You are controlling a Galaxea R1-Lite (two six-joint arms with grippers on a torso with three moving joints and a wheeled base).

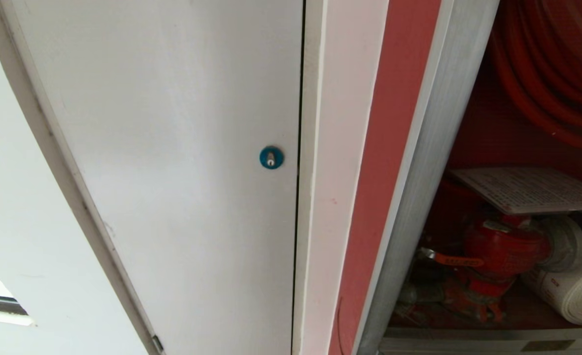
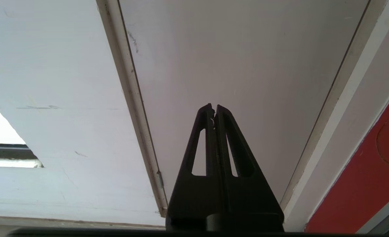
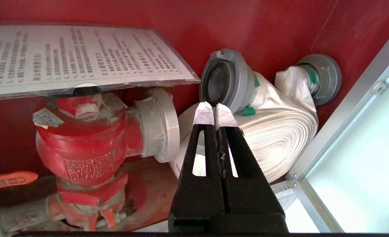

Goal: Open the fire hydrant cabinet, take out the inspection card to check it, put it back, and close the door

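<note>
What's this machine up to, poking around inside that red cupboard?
It is working in an open fire hydrant cabinet. Its right gripper, fingers shut and empty, is inside, in front of the rolled white hose. The inspection card lies on top of the red hydrant valve, not held. The left gripper, also shut, idles by the neighbouring white panel.

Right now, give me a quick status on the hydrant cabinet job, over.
Right gripper shut, empty, inside open fire hydrant cabinet. Left gripper shut, parked facing white panel. Inspection card resting on hydrant valve, untouched. Nothing blocking it.
</note>
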